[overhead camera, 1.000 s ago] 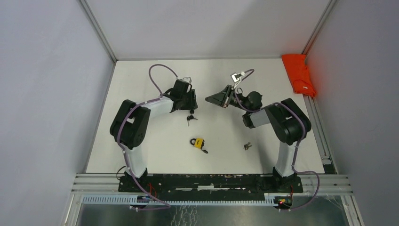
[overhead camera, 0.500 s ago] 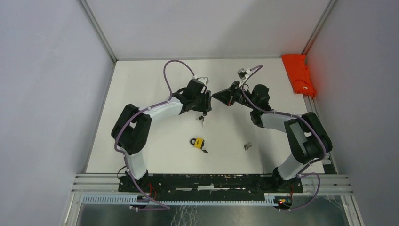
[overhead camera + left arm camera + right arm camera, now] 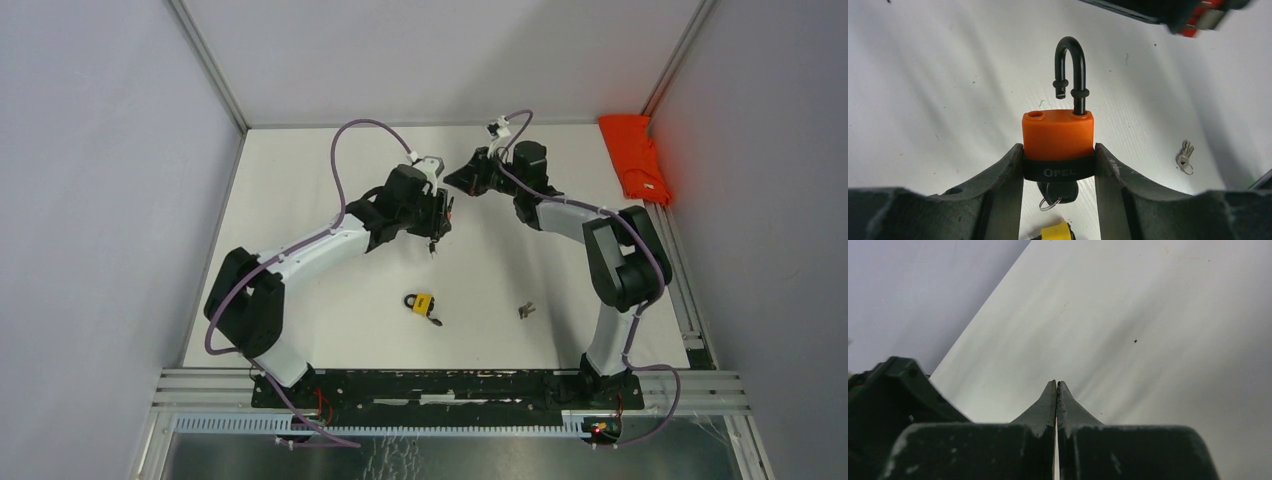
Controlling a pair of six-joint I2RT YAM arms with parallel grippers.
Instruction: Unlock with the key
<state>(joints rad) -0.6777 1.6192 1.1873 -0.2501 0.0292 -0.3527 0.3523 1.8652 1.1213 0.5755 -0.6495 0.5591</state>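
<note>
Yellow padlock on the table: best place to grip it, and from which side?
Probably the yellow body, from straight above: it lies flat on the table, black shackle at one end, key at the other, so close across the two free side edges.

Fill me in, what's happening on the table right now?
The left pincer grips an orange padlock by its body, held above the table. Its shackle is popped out of one hole, so it looks unlocked, and a key sits in the bottom. The right pincer is shut on nothing, raised close by towards the back. A yellow padlock and loose keys lie on the table.
</note>
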